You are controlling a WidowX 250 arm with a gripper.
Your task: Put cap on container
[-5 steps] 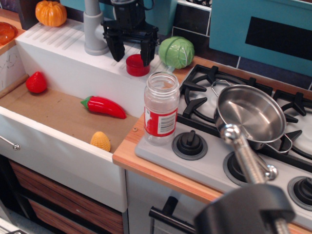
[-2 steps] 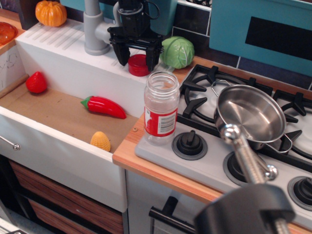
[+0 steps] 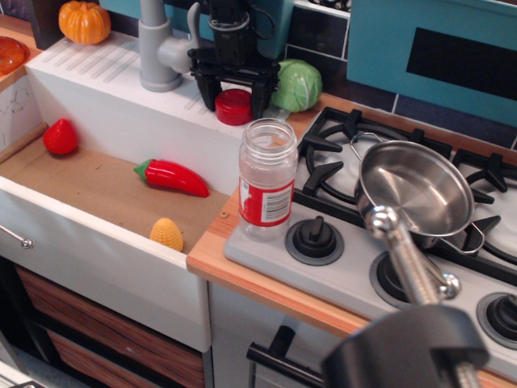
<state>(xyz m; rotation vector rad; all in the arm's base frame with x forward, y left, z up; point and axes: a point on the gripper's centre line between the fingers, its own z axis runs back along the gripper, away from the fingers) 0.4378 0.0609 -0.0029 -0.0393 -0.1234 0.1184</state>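
Observation:
The red cap (image 3: 234, 107) sits on the white ledge behind the sink, next to the green cabbage. My gripper (image 3: 235, 100) comes down from above and straddles the cap, with one black finger (image 3: 208, 93) on its left and one on its right, both against its sides. The container (image 3: 267, 179), a clear jar with a red-and-white label, stands upright and open on the counter's front left corner by the stove. It is well in front of the cap and apart from the gripper.
A grey faucet (image 3: 155, 44) stands left of the gripper and a green cabbage (image 3: 296, 85) right of it. In the sink lie a red chili (image 3: 172, 177), a red strawberry toy (image 3: 60, 137) and a corn piece (image 3: 166, 234). A steel saucepan (image 3: 416, 190) is on the stove.
The gripper has moved right and lowered around the cap. The cap has shifted slightly right with it. The jar has not moved.

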